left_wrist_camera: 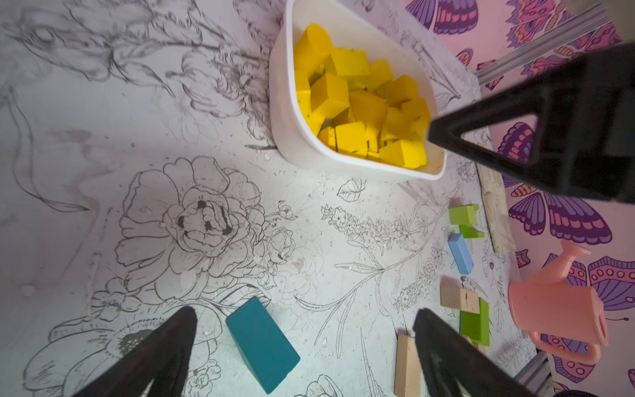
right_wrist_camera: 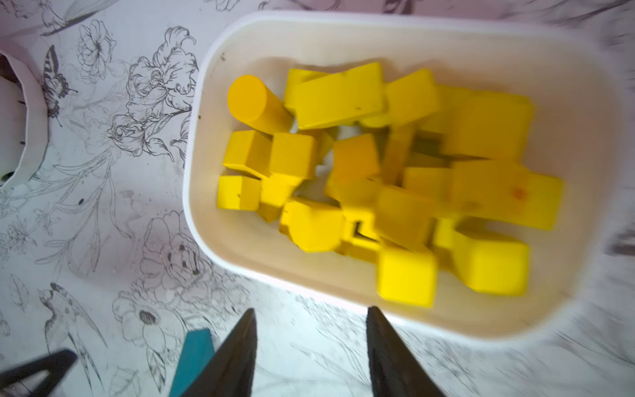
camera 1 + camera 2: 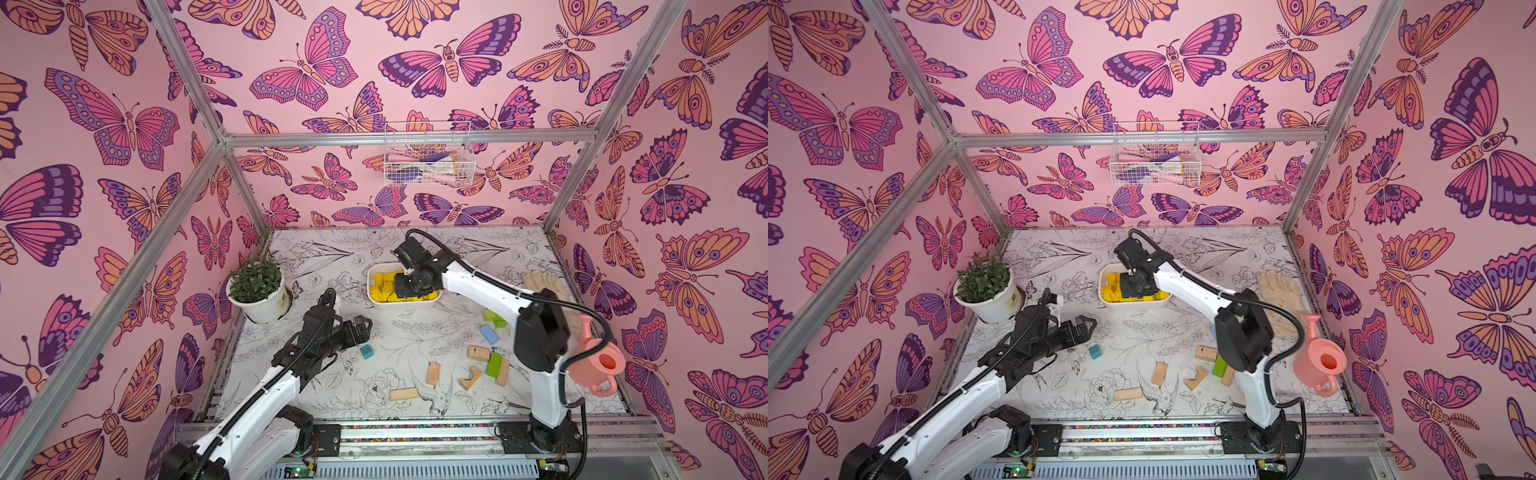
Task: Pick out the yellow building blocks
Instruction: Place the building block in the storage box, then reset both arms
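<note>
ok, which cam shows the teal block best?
Left wrist: the teal block is close, sharp and whole. Both top views show it whole but small. Right wrist catches only part of it, at the frame edge.

Floral table [image 3: 415, 340]; bin [image 3: 399, 304] (white); pot [image 3: 266, 309]

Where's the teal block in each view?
Top view: teal block on the table, by the left gripper tips.
Top view: same spot.
Left wrist: between that gripper's open fingers.
Right wrist: partly behind a right gripper finger.
Shared landmark: white tub of yellow building blocks.
</note>
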Tool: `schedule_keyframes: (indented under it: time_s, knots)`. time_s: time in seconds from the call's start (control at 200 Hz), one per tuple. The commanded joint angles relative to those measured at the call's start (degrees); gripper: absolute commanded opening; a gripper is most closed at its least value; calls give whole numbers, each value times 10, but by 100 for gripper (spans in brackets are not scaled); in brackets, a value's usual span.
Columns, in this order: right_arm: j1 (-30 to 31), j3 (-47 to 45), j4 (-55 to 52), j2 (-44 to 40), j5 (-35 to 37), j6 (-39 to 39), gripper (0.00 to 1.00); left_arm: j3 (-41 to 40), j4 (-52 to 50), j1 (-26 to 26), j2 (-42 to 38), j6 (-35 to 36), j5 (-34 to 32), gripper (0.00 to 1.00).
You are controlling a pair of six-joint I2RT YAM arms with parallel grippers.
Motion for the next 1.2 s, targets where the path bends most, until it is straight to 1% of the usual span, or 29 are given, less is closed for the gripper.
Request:
schedule_keyframes:
  time_s: [0.0,0.025,0.04,0.045,0.055,0.07,0.08,0.13,0.22,0.29,0.341,0.351,0.386,0.391,0.466,0.526,0.576,0.636,0.726,0.776,0.871,0.896,0.997,1.087,1.107,1.127,1.197]
  knots:
    - [-42,-115,68,-168,74,-38,56,17,-25,4,-32,32,-93,100]
    - [-48,-158,100,-216,81,-46,58,19,-25,4,-38,40,-113,100]
    - [-54,-182,117,-242,88,-51,61,20,-22,4,-40,46,-123,100]
    - [-55,-191,126,-250,90,-54,65,20,-22,4,-41,48,-127,100]
    - [-57,-211,139,-268,97,-57,75,21,-21,4,-44,52,-133,100]
    - [-60,-236,164,-293,110,-63,94,21,-19,4,-47,57,-142,100]
    - [-61,-254,178,-311,118,-68,99,22,-19,4,-49,61,-150,100]
    - [-67,-336,243,-387,152,-108,99,24,-18,4,-60,80,-185,100]
    - [-71,-450,319,-499,249,-166,99,5,32,4,-83,128,-231,100]
    - [-71,-547,405,-573,287,-272,99,-26,95,4,-100,161,-268,100]
    - [-72,-605,450,-614,305,-332,99,-54,151,4,-111,192,-292,100]
    - [-72,-624,466,-624,310,-355,99,-60,162,4,-112,200,-300,100]
    - [-72,-665,502,-651,324,-391,99,-77,208,4,-115,225,-317,100]
    - [-72,-671,508,-654,326,-396,99,-90,214,4,-116,230,-321,100]
    - [-79,-754,581,-698,336,-449,99,-145,302,4,-122,296,-361,99]
    - [-93,-806,629,-720,326,-457,99,-168,346,4,-117,338,-386,100]
    - [-111,-845,662,-732,305,-455,99,-174,370,4,-102,360,-394,100]
    - [-138,-876,691,-734,283,-437,99,-175,381,4,-77,377,-387,100]
    - [-192,-909,758,-707,242,-392,99,-179,419,4,-29,404,-382,100]
    - [-219,-933,788,-681,226,-371,99,-178,447,4,2,411,-396,100]
    - [-257,-934,838,-614,209,-351,99,-180,500,4,59,418,-409,100]
    - [-265,-935,856,-595,204,-348,99,-182,529,4,74,422,-408,100]
    - [-286,-929,914,-519,187,-332,99,-197,646,5,146,444,-412,100]
    - [-289,-920,952,-455,187,-333,99,-204,753,8,217,451,-424,100]
    - [-289,-899,959,-444,186,-333,99,-205,775,9,228,462,-424,100]
    - [-289,-894,965,-433,183,-334,99,-203,788,9,258,471,-423,100]
    - [-291,-882,997,-390,175,-335,99,-197,808,11,298,474,-431,100]
